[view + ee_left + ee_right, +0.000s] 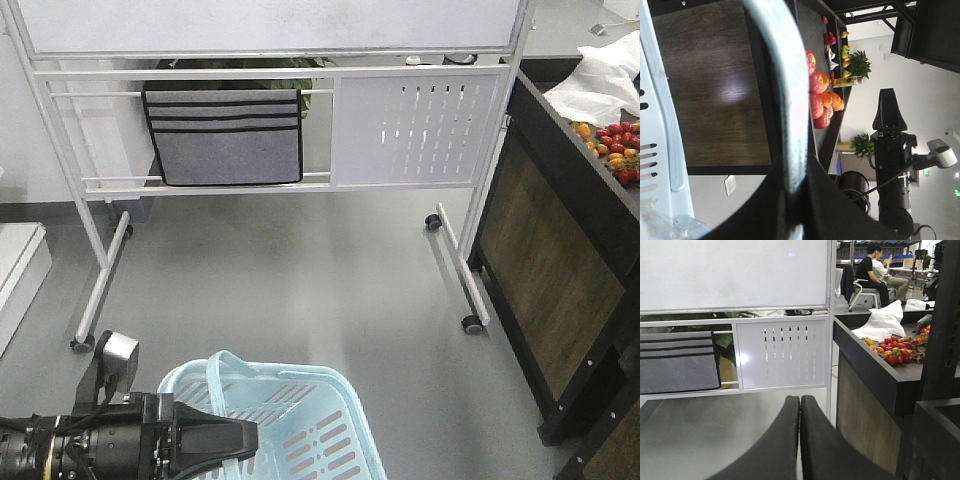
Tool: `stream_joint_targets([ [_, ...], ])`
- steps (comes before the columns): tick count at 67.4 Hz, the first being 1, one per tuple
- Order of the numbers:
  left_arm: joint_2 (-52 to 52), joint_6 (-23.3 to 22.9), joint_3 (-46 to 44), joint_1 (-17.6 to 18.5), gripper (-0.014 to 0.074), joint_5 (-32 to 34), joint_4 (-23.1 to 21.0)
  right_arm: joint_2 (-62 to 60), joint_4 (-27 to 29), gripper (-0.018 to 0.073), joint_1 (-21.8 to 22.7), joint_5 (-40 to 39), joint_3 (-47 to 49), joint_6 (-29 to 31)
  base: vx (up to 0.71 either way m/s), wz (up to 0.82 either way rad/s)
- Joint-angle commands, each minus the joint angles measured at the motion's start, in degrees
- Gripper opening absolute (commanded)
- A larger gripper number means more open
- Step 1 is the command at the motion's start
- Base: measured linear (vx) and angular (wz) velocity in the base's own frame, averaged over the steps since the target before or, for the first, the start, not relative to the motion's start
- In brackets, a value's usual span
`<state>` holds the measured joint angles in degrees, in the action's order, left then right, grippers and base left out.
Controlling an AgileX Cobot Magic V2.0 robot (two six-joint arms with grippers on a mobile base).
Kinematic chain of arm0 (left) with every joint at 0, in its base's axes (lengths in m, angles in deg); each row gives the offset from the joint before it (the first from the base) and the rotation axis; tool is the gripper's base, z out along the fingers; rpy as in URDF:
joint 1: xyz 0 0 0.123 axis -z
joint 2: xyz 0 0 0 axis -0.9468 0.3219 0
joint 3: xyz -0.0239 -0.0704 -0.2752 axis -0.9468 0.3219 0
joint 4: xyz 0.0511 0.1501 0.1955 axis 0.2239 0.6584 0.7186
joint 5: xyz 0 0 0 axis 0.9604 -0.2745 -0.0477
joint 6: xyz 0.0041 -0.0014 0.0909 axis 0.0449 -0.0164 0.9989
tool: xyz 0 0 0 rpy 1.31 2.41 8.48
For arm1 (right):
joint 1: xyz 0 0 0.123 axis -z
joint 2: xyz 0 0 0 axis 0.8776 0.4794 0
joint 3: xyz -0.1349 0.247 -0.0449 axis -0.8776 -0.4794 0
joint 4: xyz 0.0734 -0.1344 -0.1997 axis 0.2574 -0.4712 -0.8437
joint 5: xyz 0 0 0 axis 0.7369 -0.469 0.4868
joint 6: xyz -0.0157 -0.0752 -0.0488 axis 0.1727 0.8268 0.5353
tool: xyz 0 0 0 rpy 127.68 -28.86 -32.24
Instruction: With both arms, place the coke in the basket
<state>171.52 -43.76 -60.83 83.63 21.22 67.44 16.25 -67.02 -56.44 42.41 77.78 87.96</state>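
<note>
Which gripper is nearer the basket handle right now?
Left. The left gripper is clamped on the basket handle; the right gripper, shut and empty, is held apart from the basket.

Lab with whiteboard, produce counter

Basket in front, left arm at its left, whiteboard stand behind — fruit on counter at right

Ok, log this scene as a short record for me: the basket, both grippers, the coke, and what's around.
basket: light blue, slotted sides, low in the front view
left gripper: shut on basket handle
right gripper: shut, nothing between its fingers
coke: not in view
surroundings: whiteboard stand ahead, counter with fruit to the right
</note>
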Motion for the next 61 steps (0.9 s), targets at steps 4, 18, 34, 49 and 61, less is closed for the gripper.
stream_joint_targets([
  [4, -1.97, 0.45, -0.75, 0.05, -0.0006, 13.33, -2.67, -0.74, -0.45, -0.001, 0.1, -4.0, -0.43, 0.27, 0.1, 0.01],
  [18, -1.97, 0.45, -0.75, 0.05, -0.0006, 13.33, -2.67, -0.74, -0.45, -0.001, 0.1, -4.0, -0.43, 0.27, 0.1, 0.0],
  [34, -1.97, 0.45, -0.75, 0.05, -0.0006, 13.33, -2.67, -0.74, -0.45, -0.001, 0.1, -4.0, -0.43, 0.27, 0.12, -0.01],
  [49, -1.97, 0.45, -0.75, 0.05, -0.0006, 13.33, -2.67, -0.74, -0.45, -0.001, 0.1, -4.0, -0.43, 0.27, 0.14, -0.01],
  [61, -1.97, 0.45, -0.75, 0.05, -0.0006, 13.33, -2.67, -0.74, -0.45, -0.001, 0.1, -4.0, -0.43, 0.27, 0.15, -0.01],
])
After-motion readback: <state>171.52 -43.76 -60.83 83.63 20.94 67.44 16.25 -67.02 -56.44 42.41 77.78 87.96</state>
